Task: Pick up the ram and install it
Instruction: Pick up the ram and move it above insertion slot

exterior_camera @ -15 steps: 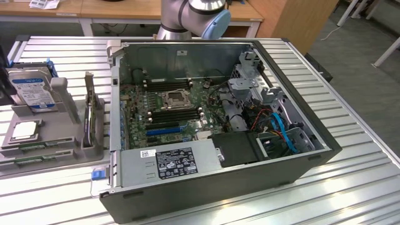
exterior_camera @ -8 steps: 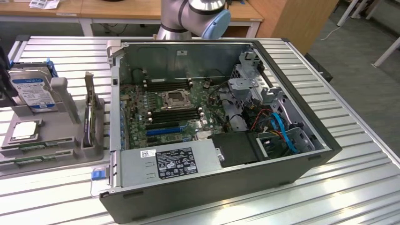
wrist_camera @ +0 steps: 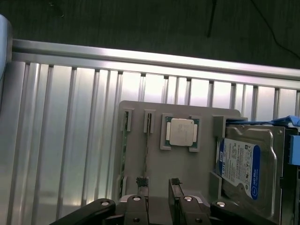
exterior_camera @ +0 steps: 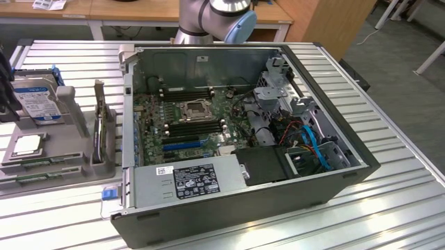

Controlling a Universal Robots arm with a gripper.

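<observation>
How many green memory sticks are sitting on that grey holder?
2 memory sticks, both on edge in neighbouring slots of the grey holder: one at its outer side, the other between that and the silver chip. More may be hidden.

Ribbed alu tabletop (exterior_camera: 389, 172), wooden desks (exterior_camera: 139, 9) behind, grey floor (exterior_camera: 403, 78), white legs (exterior_camera: 430, 58) at ext view's rt

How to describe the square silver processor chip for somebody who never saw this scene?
On the exterior view's left, beside the open black computer case, stands a grey parts holder. In it, between thin green memory sticks and a blue-labelled hard drive, lies the square silver processor chip, the only shiny square.
</observation>
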